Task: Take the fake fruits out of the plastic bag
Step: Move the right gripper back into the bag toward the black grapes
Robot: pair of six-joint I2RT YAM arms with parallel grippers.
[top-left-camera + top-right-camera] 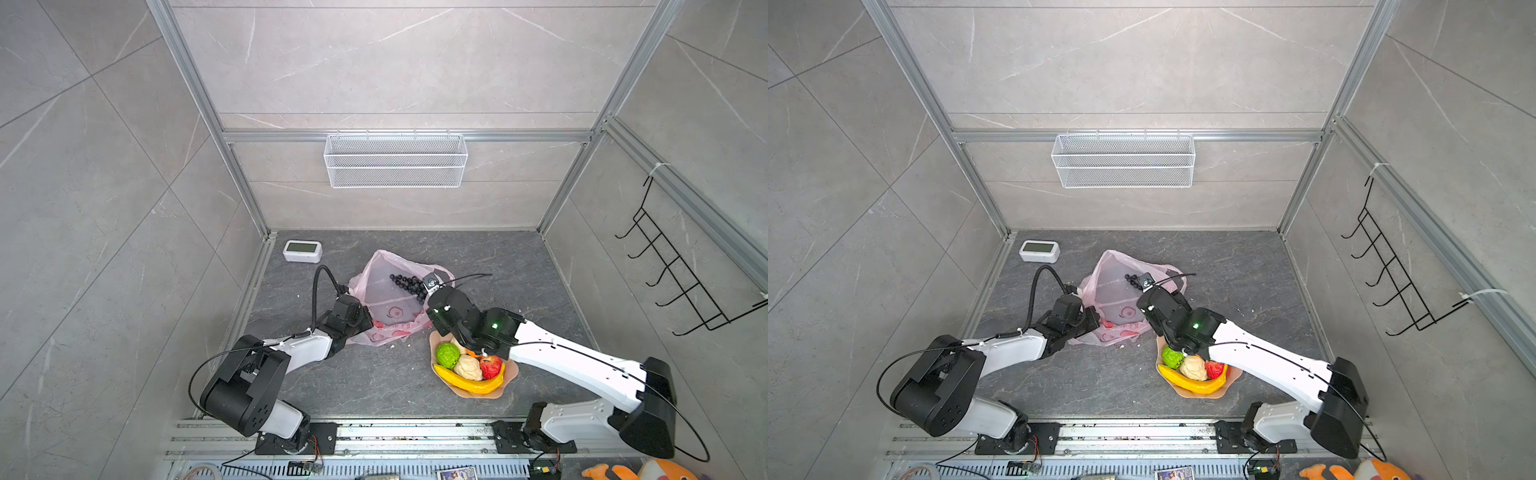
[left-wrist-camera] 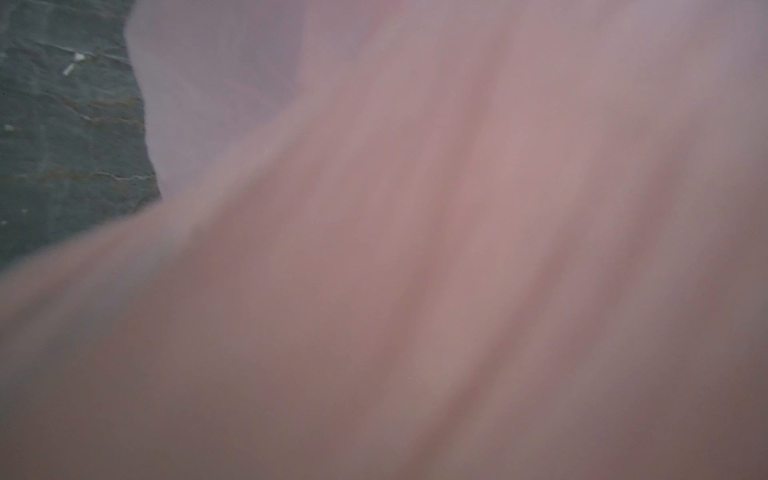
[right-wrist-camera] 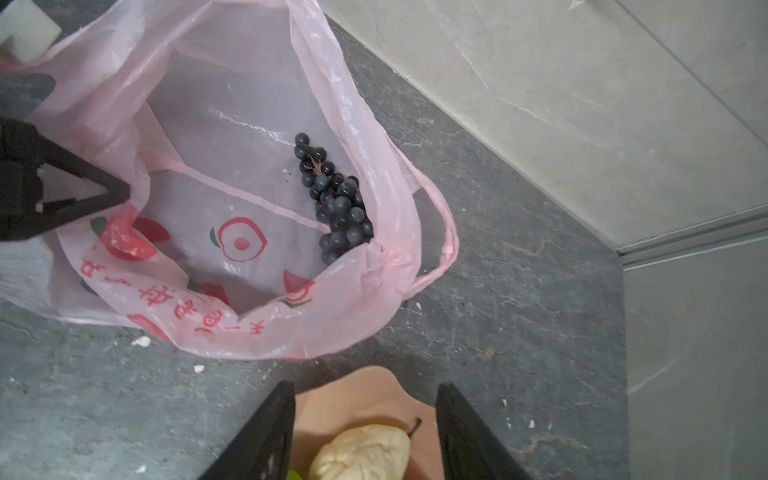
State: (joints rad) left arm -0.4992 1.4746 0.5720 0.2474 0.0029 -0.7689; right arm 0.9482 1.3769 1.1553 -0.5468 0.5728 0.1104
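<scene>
Targeting grape bunch (image 3: 332, 203), the only fruit seen inside plastic bag (image 3: 232, 320) | lies ahead of right tool (image 3: 365, 388), long axis roughly along its reach | right tool spread, empty | left tool (image 3: 112, 195) pinching bag rim.

Both top views look steeply down from high at the near edge over the whole surface (image 1: 374, 386). The left wrist camera is blurred against the plastic bag (image 2: 415, 249); the right peers closely into it.
</scene>
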